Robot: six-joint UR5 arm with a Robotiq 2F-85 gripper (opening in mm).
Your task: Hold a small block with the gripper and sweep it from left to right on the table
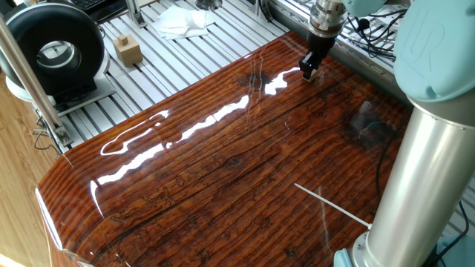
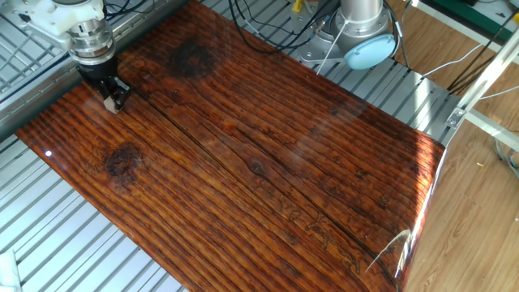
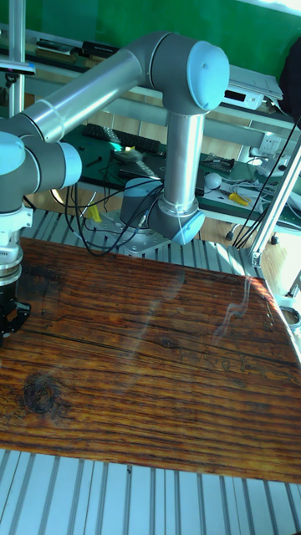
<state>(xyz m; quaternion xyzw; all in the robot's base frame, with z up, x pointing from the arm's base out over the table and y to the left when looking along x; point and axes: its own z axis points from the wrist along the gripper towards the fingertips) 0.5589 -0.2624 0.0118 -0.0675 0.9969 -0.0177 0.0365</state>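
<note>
The gripper [image 1: 308, 73] stands upright at the far corner of the glossy reddish-brown table [image 1: 223, 170], tips down at the board. It is shut on the small block [image 2: 114, 105], a tiny pale cube showing between the black fingertips just above or on the wood. In the other fixed view the gripper [image 2: 113, 100] is at the board's upper left, near the edge. The tall fixed view shows the gripper [image 3: 7, 324] at the picture's left border over the table [image 3: 159, 368]; the block is too small to make out there.
A larger tan block with a small knob on top, a black round device [image 1: 56, 52] and a white cloth [image 1: 182, 21] lie on the ribbed aluminium frame beside the table. The arm's thick column [image 1: 427, 163] rises at the right. Cables [image 2: 268, 24] lie near the robot base [image 2: 365, 36].
</note>
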